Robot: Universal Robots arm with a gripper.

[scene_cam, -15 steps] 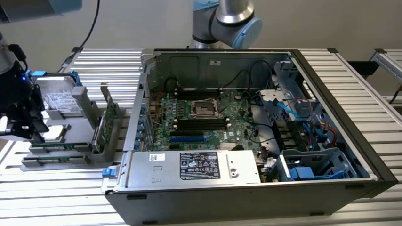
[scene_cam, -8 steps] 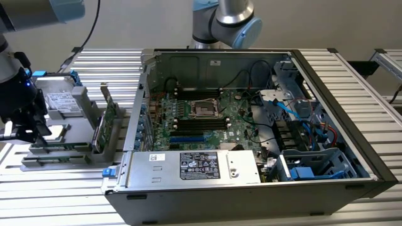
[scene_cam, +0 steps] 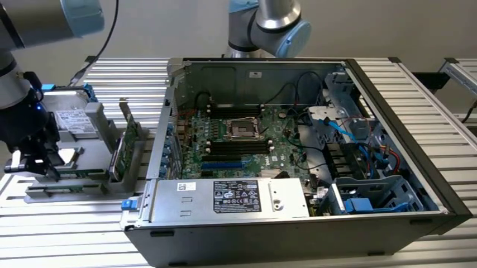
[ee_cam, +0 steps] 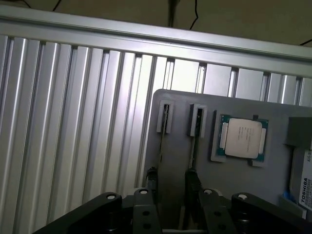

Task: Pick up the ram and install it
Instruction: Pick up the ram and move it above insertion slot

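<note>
Spread end effector (ee_cam: 170,176) poised over the ram (ee_cam: 161,146) in its holder (ee_cam: 181,100), beside the opened computer case (scene_cam: 283,245).

On the slatted aluminium surface (scene_cam: 75,248), the case lies on its side with the panel off, likely so the motherboard (scene_cam: 238,139) faces up for reach from above. At the exterior view's left, the grey holder keeps parts in slots. The end effector hangs over it, jaws apart, apparently straddling the ram, which stands on edge so a finger can pass down each side. Nothing is gripped yet.

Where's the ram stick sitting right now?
On the exterior view's left, the ram stands on edge in the grey holder beside the open computer case, close by the claw.
</note>
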